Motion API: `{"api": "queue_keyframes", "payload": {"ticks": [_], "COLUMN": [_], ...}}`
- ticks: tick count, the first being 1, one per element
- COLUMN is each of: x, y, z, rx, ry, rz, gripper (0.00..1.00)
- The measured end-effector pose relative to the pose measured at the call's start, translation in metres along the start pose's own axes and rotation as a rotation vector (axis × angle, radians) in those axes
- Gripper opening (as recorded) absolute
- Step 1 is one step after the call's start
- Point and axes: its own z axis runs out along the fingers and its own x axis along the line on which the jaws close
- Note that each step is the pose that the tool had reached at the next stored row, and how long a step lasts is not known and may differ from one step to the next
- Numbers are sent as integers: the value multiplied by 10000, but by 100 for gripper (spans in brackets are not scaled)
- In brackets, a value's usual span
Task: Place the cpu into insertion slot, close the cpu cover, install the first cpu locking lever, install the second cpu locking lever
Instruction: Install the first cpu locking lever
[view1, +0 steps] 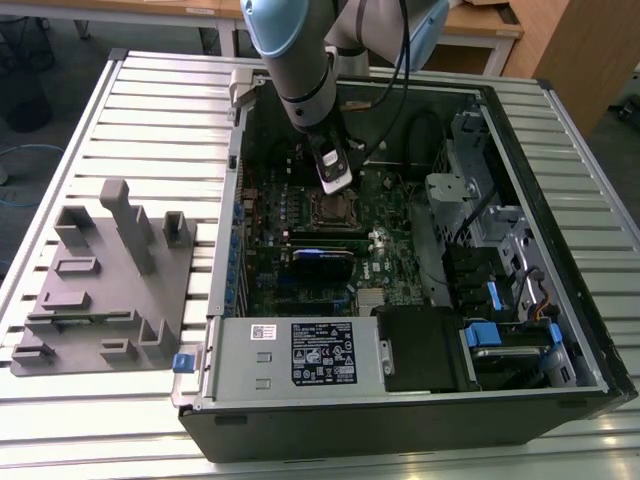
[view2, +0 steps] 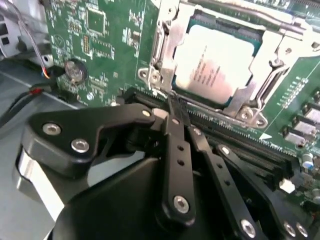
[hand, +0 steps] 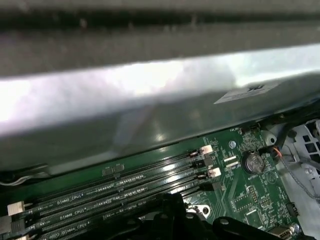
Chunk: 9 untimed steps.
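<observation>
Landmark: open computer case (view1: 420, 400), lying on its side on the slatted tabletop (view1: 150, 100), motherboard (view1: 390, 250) facing up inside.
Arm: reaching down into the case, above the middle of the motherboard.
Pincer (view2: 172, 112): black fingers (view2: 176, 145) drawn together to a narrow tip, nothing seen between them; tip low over the long black memory slots (view2: 235, 142), just beside the socket edge. In the exterior view, pincer (view1: 333, 172) just above the socket.
Cpu (view2: 216, 64): silver-grey top, lying flat in the insertion slot (view1: 331, 210) near the middle of the motherboard.
Cpu cover (view2: 172, 42): silvery frame down around the chip, chip top showing through its window.
Locking levers: thin metal rods along the frame sides; latched or loose, cannot tell.
Coin cell (view2: 75, 71): round, on the green board, well apart from the socket.
Memory slots in the first wrist view (hand: 115, 192): parallel, with white end clips, beside the grey case wall (hand: 150, 90).
Grey fixture block (view1: 105, 275): on the tabletop outside the case, at the exterior view's left.
</observation>
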Motion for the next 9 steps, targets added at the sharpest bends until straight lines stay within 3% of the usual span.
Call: {"api": "queue_keyframes", "payload": {"ticks": [9], "x": [-70], "y": [70], "z": [-208], "rx": [0], "ry": [1], "rz": [-1], "gripper": [10]}}
